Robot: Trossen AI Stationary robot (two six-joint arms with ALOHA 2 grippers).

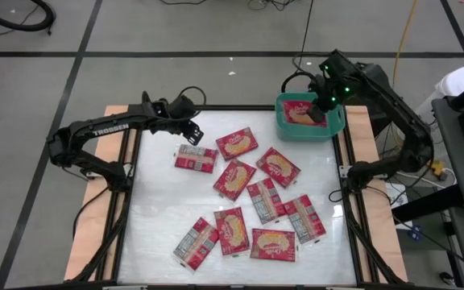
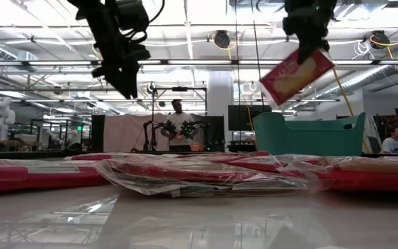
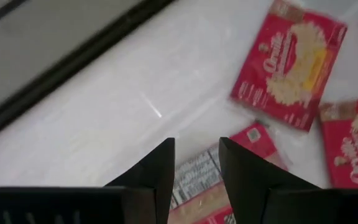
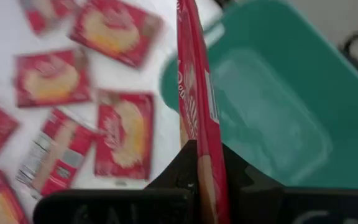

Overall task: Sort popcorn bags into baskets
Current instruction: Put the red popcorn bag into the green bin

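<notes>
High view: right gripper point(image 1: 322, 103) over teal basket point(image 1: 337, 129), clenched on one popcorn bag point(image 1: 301, 113); nine more bags on table point(image 1: 155, 201). Low view, unlike above: held bag point(image 2: 296, 75) hanging tilted, clear of rim. Left wrist view: left gripper point(image 3: 196, 163) empty, fingers parted, above printed-back bag point(image 3: 213, 180). Right wrist view: packet point(image 4: 197, 93) pinched edge-on; probably light, flat, slippery — best taken by an edge.

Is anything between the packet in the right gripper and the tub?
Nothing visible. The right gripper holds a flat red popcorn packet above the teal-green plastic tub, whose inside looks bare.
</notes>
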